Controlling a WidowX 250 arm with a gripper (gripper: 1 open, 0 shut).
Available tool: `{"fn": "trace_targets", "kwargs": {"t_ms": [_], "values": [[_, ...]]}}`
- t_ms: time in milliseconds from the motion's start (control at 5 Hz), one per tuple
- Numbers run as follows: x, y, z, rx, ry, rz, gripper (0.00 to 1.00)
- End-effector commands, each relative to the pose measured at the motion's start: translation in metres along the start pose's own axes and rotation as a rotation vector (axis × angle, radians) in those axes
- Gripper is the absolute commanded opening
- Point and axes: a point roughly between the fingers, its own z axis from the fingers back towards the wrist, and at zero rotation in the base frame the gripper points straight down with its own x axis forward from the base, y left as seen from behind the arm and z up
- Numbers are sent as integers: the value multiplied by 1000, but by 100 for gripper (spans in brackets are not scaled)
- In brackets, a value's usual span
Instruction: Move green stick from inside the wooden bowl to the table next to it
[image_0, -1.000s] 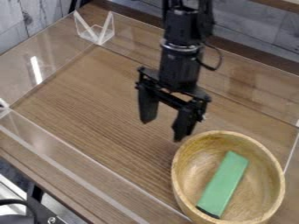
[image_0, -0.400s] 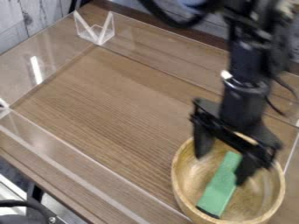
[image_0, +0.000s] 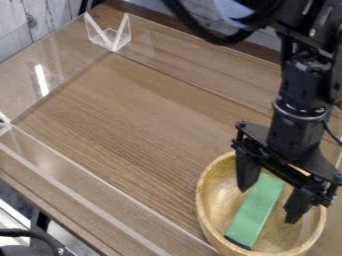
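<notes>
The green stick (image_0: 258, 216) lies flat inside the wooden bowl (image_0: 214, 215) at the front right of the table (image_0: 134, 120). My gripper (image_0: 273, 190) hangs straight down over the bowl, open, one finger on each side of the stick's far end. Nothing is held between the fingers. Whether the fingertips touch the bowl's floor I cannot tell. The stick's far end is partly hidden behind the gripper.
Low clear acrylic walls (image_0: 60, 50) run along the table's edges. A small clear stand (image_0: 107, 33) sits at the far left corner. Bare wood-grain tabletop stretches left of the bowl.
The gripper has travelled from the middle of the table to the right and toward the front, ending over the bowl astride the green stick. Its jaws stayed open.
</notes>
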Motion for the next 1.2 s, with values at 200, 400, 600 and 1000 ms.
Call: {"fn": "trace_targets", "kwargs": {"t_ms": [200, 400, 600, 1000], "values": [[7, 1, 10, -4, -60, 19, 100], [8, 2, 9, -2, -68, 29, 100], [9, 3, 8, -1, -74, 38, 100], [12, 4, 8, 1, -90, 55, 100]]}}
